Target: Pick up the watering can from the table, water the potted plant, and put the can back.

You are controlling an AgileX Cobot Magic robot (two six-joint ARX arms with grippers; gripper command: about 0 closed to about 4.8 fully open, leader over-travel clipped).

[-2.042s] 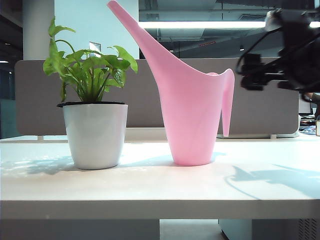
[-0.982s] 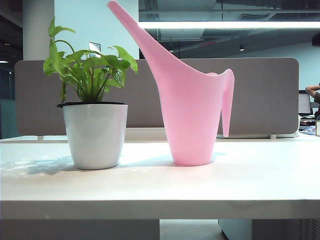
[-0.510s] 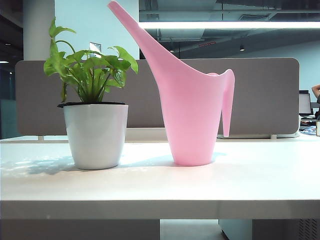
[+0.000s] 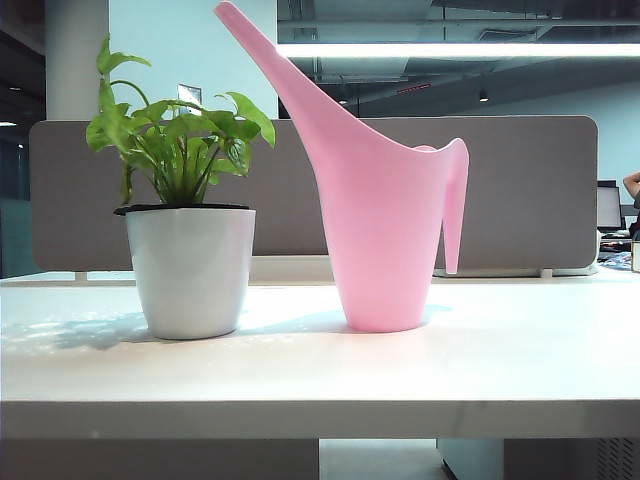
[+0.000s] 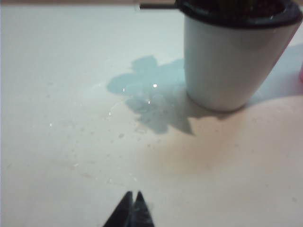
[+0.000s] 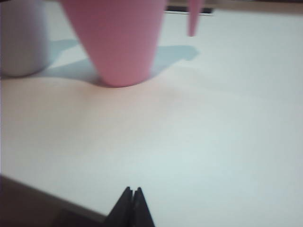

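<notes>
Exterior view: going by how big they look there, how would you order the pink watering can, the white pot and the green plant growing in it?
1. watering can, clearly the tallest.
2. green plant, taller and wider than the pot.
3. white pot.
All three stand at similar depth on the table.

Behind my table a grey partition panel spans the frame's middle. A ceiling light strip glows upper right; a monitor sits far right.
</notes>
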